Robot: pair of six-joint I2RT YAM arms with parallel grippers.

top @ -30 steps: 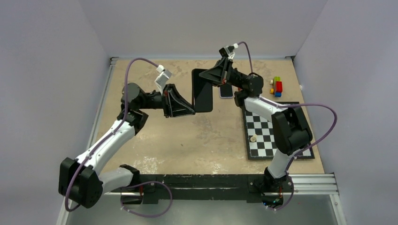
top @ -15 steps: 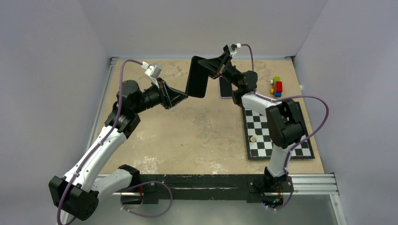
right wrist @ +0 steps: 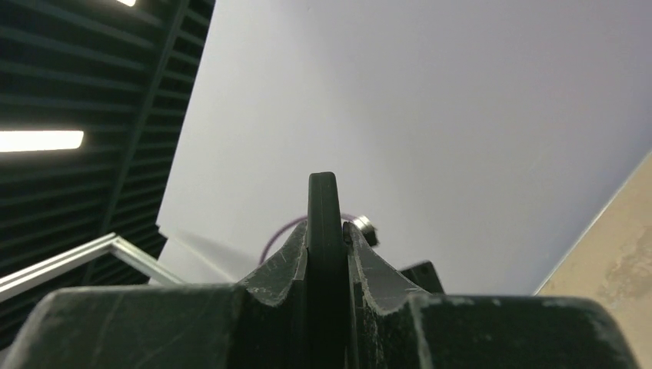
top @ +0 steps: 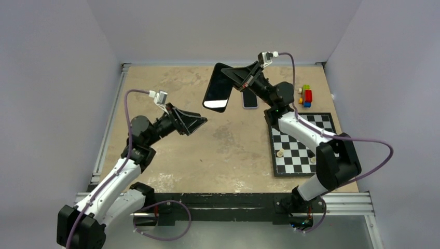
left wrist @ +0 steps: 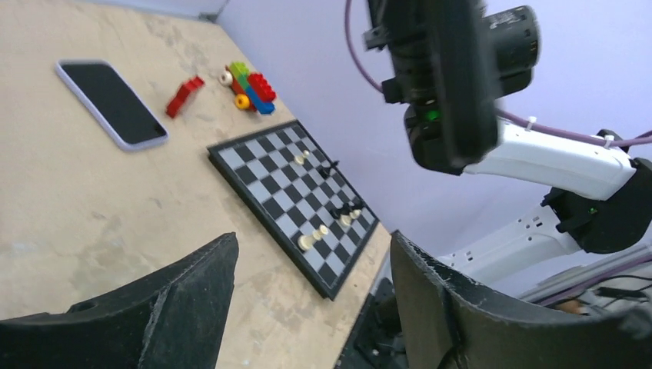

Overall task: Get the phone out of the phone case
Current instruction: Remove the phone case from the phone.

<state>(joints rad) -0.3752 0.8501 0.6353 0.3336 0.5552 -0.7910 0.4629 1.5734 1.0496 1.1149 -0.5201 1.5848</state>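
A black phone [top: 218, 88] with a glossy face hangs tilted in the air over the far middle of the table. I cannot tell its case apart from it. My right gripper [top: 239, 78] is shut on its right edge. In the right wrist view the phone [right wrist: 324, 200] shows edge-on, pinched between both fingers of that gripper [right wrist: 327, 231]. My left gripper [top: 200, 124] hovers lower and to the left, apart from the phone. Its jaws stand wide open with nothing between them [left wrist: 314, 246].
A second phone with a pale rim [top: 249, 99] [left wrist: 111, 102] lies flat on the table under the right gripper. A chessboard [top: 301, 148] [left wrist: 292, 200] carrying a few pieces lies at the right. Coloured toy bricks [top: 306, 95] [left wrist: 250, 86] sit behind it.
My left gripper has let go of the black phone, opened and pulled back toward the near left. The right gripper has tilted the phone and carried it slightly further back.
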